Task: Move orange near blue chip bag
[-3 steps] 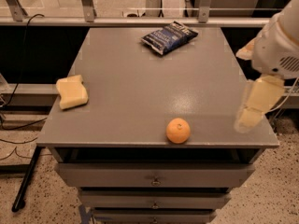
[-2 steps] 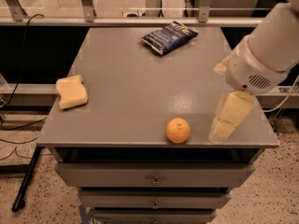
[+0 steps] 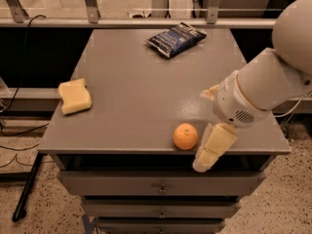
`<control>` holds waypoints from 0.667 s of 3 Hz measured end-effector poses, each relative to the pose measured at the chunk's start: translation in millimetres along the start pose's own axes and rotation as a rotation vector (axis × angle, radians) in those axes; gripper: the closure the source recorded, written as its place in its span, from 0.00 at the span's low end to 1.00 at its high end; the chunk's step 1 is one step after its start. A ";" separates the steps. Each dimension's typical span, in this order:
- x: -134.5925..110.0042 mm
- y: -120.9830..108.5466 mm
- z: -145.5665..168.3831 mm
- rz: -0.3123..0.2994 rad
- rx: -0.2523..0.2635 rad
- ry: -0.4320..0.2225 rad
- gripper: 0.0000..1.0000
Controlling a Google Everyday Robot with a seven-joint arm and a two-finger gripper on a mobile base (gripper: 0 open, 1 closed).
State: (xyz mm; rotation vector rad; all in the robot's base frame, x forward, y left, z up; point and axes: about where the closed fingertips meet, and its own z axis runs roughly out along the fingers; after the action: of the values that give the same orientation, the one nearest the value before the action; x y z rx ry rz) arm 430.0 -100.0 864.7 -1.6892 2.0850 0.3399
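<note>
The orange (image 3: 185, 136) sits on the grey table (image 3: 131, 96) close to its front edge, right of centre. The blue chip bag (image 3: 176, 38) lies flat at the far edge of the table, well away from the orange. My gripper (image 3: 204, 130) comes in from the right on a white arm and is just right of the orange, low at the front edge. It is open and empty. One pale finger (image 3: 213, 147) hangs next to the orange, over the table's front edge. The other finger (image 3: 209, 93) shows behind, above the tabletop.
A pale yellow sponge (image 3: 74, 96) lies near the table's left edge. Drawers (image 3: 161, 189) are under the tabletop. A metal rail (image 3: 146, 21) runs behind the table. Cables lie on the floor at left.
My arm has swung left and down toward the front edge. The gripper has gone from the table's right edge to just beside the orange. The orange, bag and sponge have not moved.
</note>
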 end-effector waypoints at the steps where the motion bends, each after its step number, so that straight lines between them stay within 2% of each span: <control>1: -7.6 7.0 22.6 -0.009 -0.016 -0.074 0.00; 2: -10.7 8.0 37.2 -0.005 -0.018 -0.124 0.18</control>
State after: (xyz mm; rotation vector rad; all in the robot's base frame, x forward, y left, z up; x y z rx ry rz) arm 430.5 -72.3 836.6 -1.6402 1.9939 0.4517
